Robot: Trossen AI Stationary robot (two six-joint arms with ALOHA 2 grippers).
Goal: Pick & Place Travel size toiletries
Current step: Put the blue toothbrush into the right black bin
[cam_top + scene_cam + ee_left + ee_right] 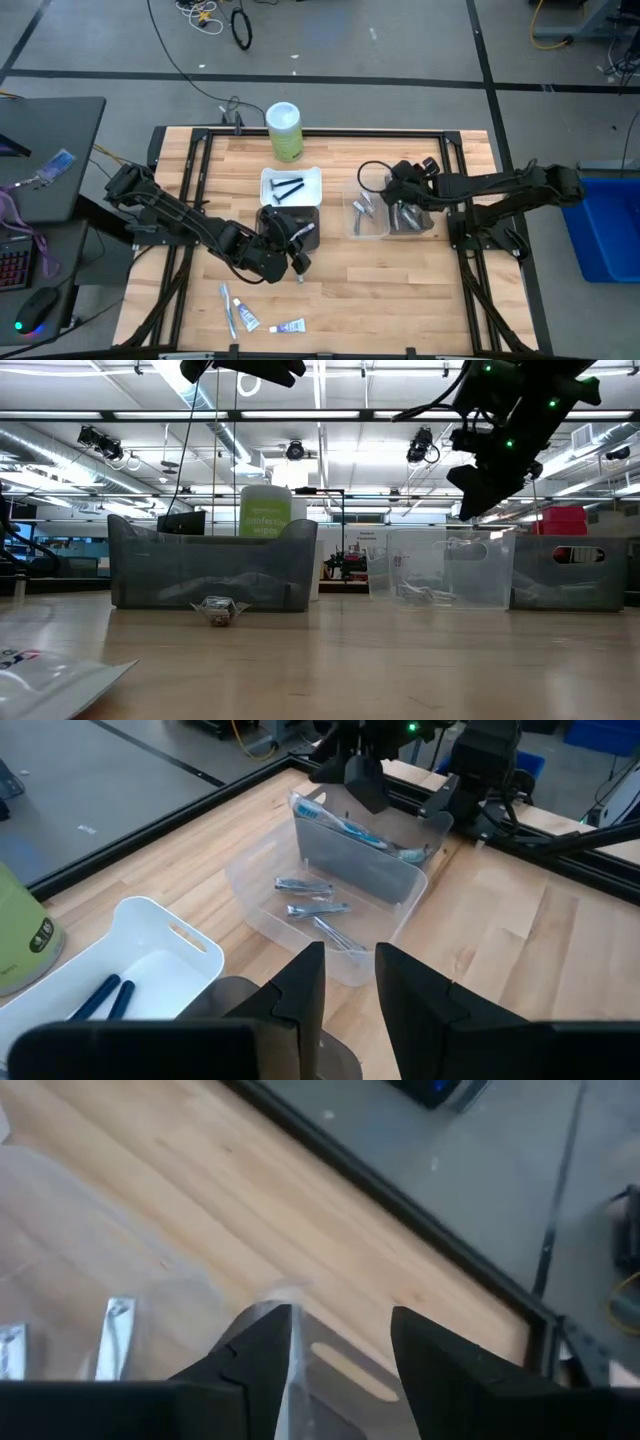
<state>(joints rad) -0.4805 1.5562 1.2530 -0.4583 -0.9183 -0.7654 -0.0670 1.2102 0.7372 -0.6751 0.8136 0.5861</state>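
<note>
My left gripper (pixel 299 258) (pixel 350 988) hangs open and empty above the near right corner of the dark grey tray (pixel 290 225). A small silvery packet (pixel 218 610) lies on the table just in front of that tray. My right gripper (pixel 402 195) (pixel 342 1342) is open and empty above the grey tray (pixel 360 860), which holds blue-white toothbrushes (pixel 355 830). The clear tray (pixel 300 905) beside it holds silvery nail clippers. Two dark razors (pixel 287 186) lie in the white tray (pixel 290 176). A toothbrush (pixel 228 305) and two tubes (pixel 245 316) (pixel 288 326) lie near the table's near edge.
A tall green-and-white canister (pixel 284 130) stands at the far edge behind the white tray. A black frame (pixel 330 133) runs round the wooden table top. Bare wood lies between the trays and the near edge, right of the loose tubes.
</note>
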